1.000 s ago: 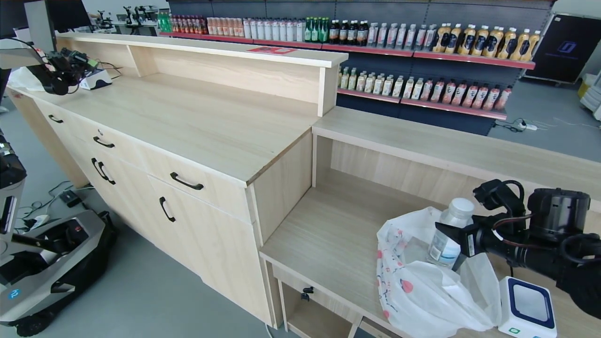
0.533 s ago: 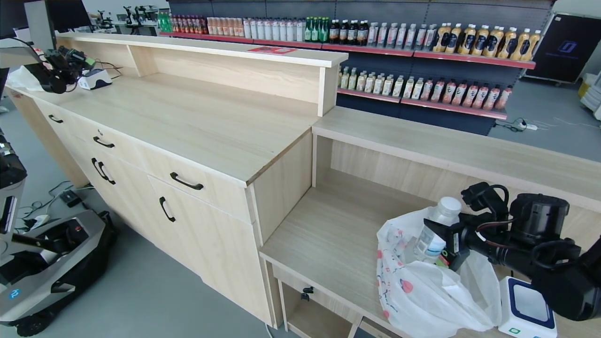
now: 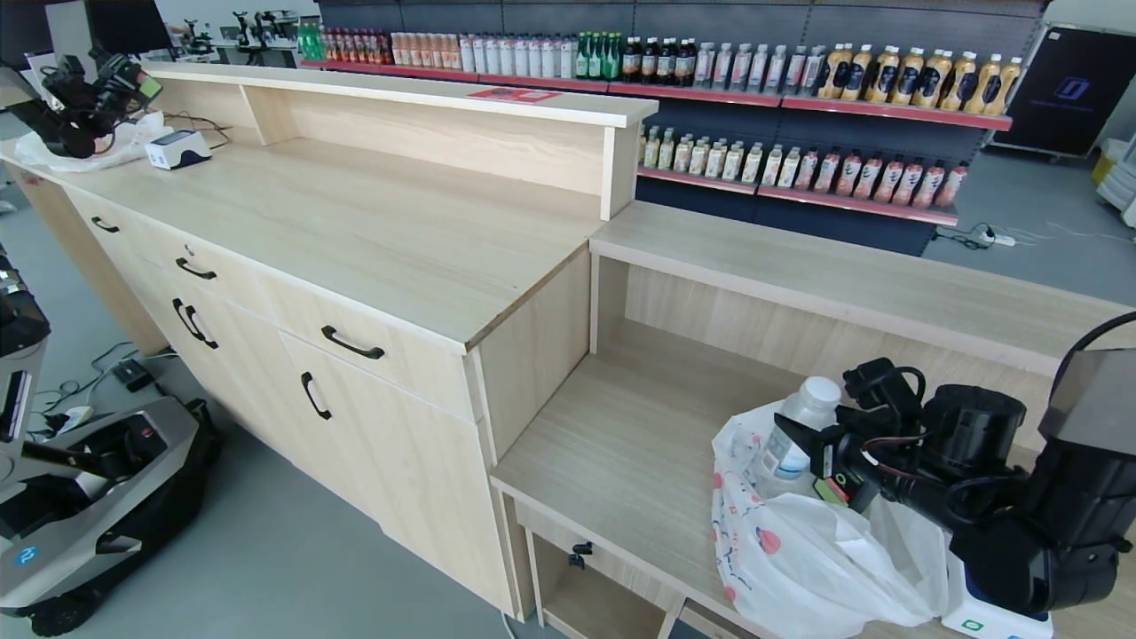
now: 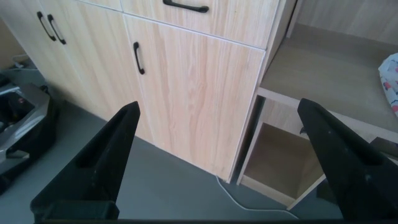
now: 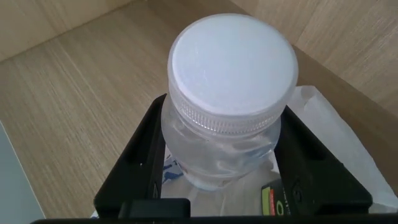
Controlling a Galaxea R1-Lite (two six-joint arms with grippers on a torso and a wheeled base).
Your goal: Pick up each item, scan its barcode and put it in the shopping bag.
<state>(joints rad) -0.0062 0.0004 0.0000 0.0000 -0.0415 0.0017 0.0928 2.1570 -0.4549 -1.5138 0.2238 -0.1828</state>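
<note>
Over the last second the right gripper [image 3: 821, 448] has carried the bottle [image 3: 799, 410] from above the far side of the shopping bag [image 3: 799, 550] down and across to the bag's open mouth. The bottle, upright before, is still about as upright, with its white cap on top. Its base is down inside the bag; the plastic hides how far. The gripper pinches the bottle around its body just under the cap, one black finger on either side. The arm has swung with it and now covers most of the scanner [image 3: 976, 619], which stands on the counter [image 3: 621, 444] just beside the bag on the robot's right. With the bottle leaving the scanner's side for the bag, the scan looks finished and the drop-in seems to be the step in hand. A little more lowering before letting go would keep the bottle from toppling the soft bag. The left gripper [image 4: 217, 165] hangs with its fingers spread wide and nothing between them, well apart from the bag on its right, low in front of the cabinet doors [image 4: 193, 93]. As for writing, the bottle bears a white-and-blue label whose print is too small to make out. The bag shows only a red pattern, the scanner a small green mark, and the shelf bottles [image 3: 799, 80] far behind the bag are unreadable.
</note>
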